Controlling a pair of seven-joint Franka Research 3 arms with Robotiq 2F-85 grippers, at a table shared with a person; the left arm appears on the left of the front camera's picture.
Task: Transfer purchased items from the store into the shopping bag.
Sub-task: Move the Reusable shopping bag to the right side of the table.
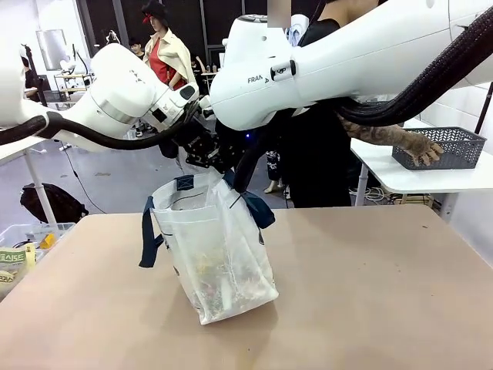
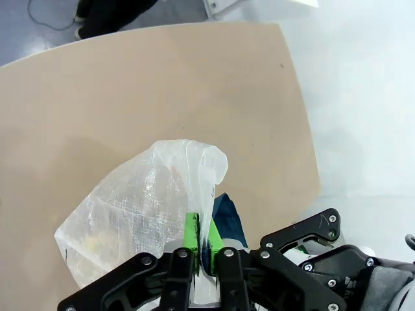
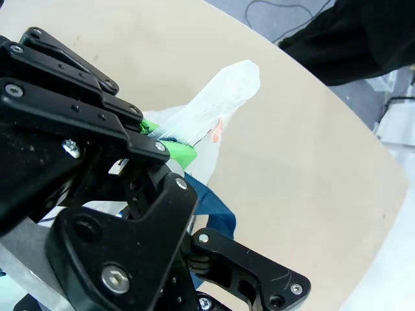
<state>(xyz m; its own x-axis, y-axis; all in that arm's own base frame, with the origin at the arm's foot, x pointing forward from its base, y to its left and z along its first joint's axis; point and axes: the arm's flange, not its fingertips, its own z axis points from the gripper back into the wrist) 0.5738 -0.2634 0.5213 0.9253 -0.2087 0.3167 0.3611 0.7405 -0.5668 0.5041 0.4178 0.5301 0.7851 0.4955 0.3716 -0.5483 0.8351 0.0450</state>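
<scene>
The shopping bag [image 1: 216,254], translucent white with navy straps, stands upright on the tan table's middle. Both arms meet over its top. My left gripper [image 2: 202,238] is shut on a fold of the bag's rim [image 2: 204,168], green pads pressed to the plastic, beside a navy strap [image 2: 228,217]. My right gripper [image 3: 170,150] is also shut on the bag's white rim [image 3: 220,97], close against the left one. Faint shapes of purchased items [image 1: 219,289] show through the bag's lower side. The store [image 1: 454,146], a dark grey mesh basket, sits on a white side table at the right under a person's hand [image 1: 422,148].
A clear bin [image 1: 23,247] with packets stands off the table's left edge. The tan table [image 1: 370,293] lies bare to the right of and in front of the bag. A person in dark clothes stands behind the bag at the far edge.
</scene>
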